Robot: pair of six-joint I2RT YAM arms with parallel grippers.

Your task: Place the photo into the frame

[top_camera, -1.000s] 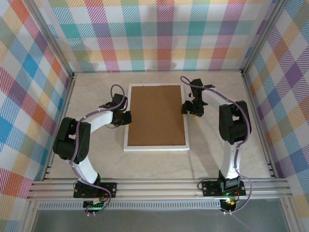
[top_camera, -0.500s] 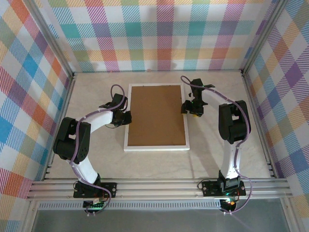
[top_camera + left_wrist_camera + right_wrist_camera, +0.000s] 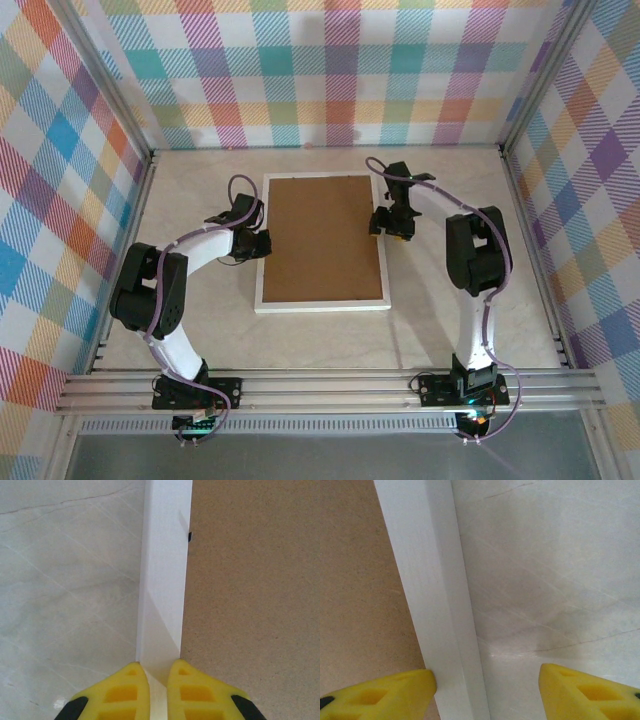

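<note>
While the white picture frame (image 3: 322, 303) is lying flat in the middle of the overhead view, it is showing us its back, with the brown backing board (image 3: 322, 236) sitting inside the white border and facing up. Pale marbled tabletop (image 3: 330, 350) is spreading out all around it. Over at the frame's left side, the left gripper (image 3: 262, 243) is sitting right at the edge, and its wrist view is showing the yellow fingers (image 3: 131, 690) drawn almost together over the white rail at the bottom of the picture, with only a sliver of rail between them; whether they are touching it, I cannot tell. A small dark tab (image 3: 190, 536) is peeking out at the board's edge, higher up. On the right side, the right gripper (image 3: 380, 222) is standing with its jaws spread wide, one finger (image 3: 380, 692) over the board just beside the rail and the other over bare tabletop, gripping nothing.
</note>
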